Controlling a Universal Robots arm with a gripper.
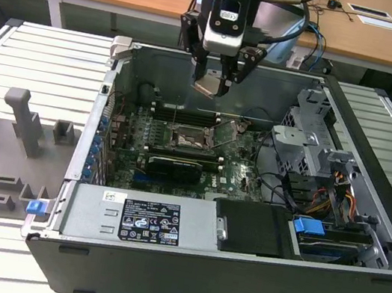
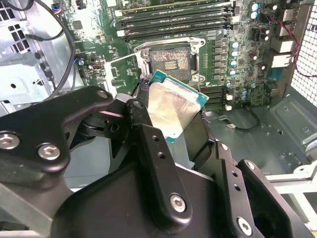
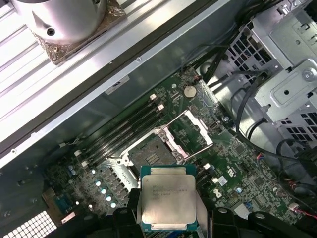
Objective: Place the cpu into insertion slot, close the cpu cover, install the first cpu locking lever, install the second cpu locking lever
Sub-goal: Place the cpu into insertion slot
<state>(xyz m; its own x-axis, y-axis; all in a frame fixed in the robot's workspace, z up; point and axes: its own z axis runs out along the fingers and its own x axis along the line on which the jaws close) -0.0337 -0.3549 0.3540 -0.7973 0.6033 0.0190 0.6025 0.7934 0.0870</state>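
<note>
From my station I see the gripper (image 1: pixel 212 87) clamped on the cpu (image 1: pixel 209 88), its two black fingers (image 3: pixel 130 210) pressing on opposite edges of the chip. In the exterior view it hangs in the air inside the open computer case (image 1: pixel 377 152), above the green motherboard (image 1: pixel 241 171) and clear of it, near the case's far wall. In the second wrist view the cpu's pale metal face, ringed by its green border, is tilted rather than level. The insertion slot (image 3: pixel 150 151) lies below and apart from the chip, with its dark pin field uncovered and nothing seated in it. The cpu cover (image 3: pixel 190 130) is swung open, a shiny frame with a cut-out centre lying off to one side of the socket and joined to it along one edge. I cannot make out how the thin locking levers sit. Long black memory slots (image 2: pixel 173 20) run along both sides of the socket. In the exterior view a black graphics card (image 1: pixel 173 167) lies on the near side of the socket, a silver power supply (image 1: pixel 138 216) fills the case's near edge, and a grey drive cage (image 1: pixel 308 136) stands toward the exterior view's right. A grey moulded fixture (image 1: pixel 25 124) rests on the slatted table (image 1: pixel 45 52) at the exterior view's left.
</note>
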